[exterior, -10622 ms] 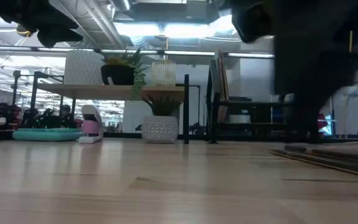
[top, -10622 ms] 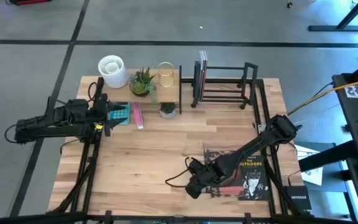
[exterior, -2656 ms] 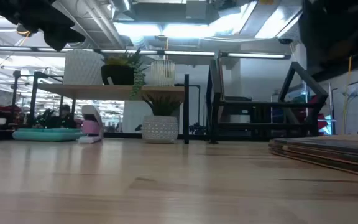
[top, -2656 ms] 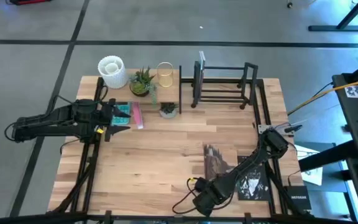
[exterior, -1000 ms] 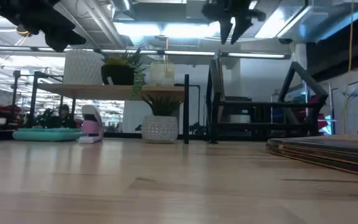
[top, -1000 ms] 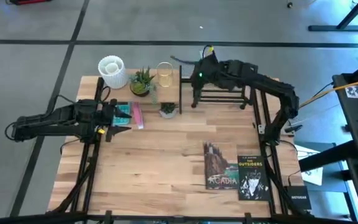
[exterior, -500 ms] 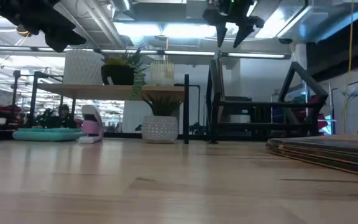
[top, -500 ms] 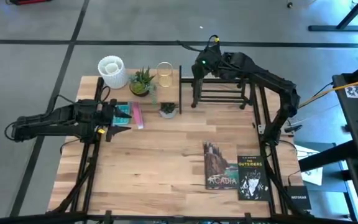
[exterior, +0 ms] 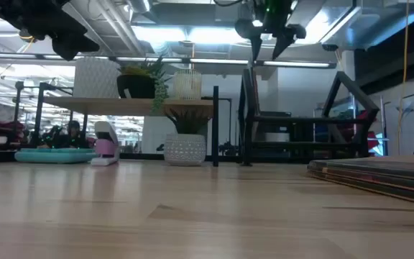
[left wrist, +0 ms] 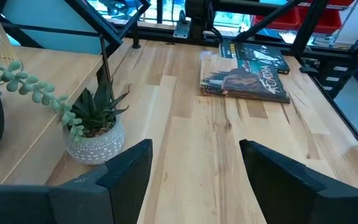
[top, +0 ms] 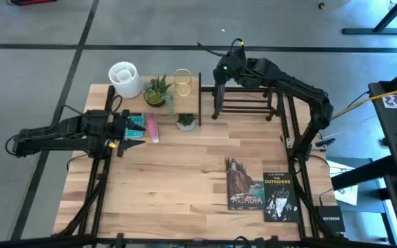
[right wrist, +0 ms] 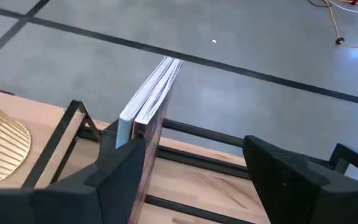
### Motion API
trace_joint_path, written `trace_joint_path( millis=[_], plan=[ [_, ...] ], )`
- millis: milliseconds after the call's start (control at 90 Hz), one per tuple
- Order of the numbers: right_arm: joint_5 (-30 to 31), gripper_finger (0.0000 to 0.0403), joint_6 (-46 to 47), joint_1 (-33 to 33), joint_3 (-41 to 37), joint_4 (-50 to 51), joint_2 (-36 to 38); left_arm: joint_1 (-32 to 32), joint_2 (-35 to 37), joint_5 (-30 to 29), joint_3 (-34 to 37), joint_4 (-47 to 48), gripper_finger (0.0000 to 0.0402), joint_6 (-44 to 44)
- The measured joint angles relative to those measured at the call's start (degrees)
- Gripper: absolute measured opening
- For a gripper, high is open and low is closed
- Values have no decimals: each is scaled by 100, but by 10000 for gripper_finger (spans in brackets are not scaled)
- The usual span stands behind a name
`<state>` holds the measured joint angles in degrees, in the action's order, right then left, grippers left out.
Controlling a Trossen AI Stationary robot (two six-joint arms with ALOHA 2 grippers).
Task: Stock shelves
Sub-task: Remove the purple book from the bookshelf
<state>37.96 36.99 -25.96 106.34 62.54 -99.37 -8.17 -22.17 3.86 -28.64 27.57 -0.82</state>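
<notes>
The black bar rack (top: 247, 93) stands at the table's far edge, beside the light-wood shelf (top: 157, 96), with two books (right wrist: 151, 102) upright at its left end. The right gripper (top: 220, 71) hovers over those books, fingers spread; the left gripper (top: 131, 131), also spread, waits near the shelf's front.

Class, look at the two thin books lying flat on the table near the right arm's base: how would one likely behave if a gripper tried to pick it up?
The books lie flat and look thin, so a pick would probably need an edge lifted first. The covers look glossy, so one may slip. Being thin, one could flex when held by an edge. The right gripper hovers open over the black rack.
</notes>
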Motion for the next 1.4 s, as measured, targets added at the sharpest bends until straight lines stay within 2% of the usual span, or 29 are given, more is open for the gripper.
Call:
trace_joint_path(
  millis=[233,378,622,1078,1400],
  plan=[
    [-186,261,-238,0,-12,-246,-2,1,0,0,0,0,237,0],
    [-513,261,-285,7,-11,-260,-2,0,0,0,0,0,237,0],
    [-910,261,-289,0,-22,38,82,0,0,-1,0,0,237,-1],
    [-1102,261,-307,2,-17,-295,98,-2,0,-2,0,0,237,0],
    [-880,261,-301,2,-13,-238,2,0,0,-2,0,0,237,-1]
  ],
)
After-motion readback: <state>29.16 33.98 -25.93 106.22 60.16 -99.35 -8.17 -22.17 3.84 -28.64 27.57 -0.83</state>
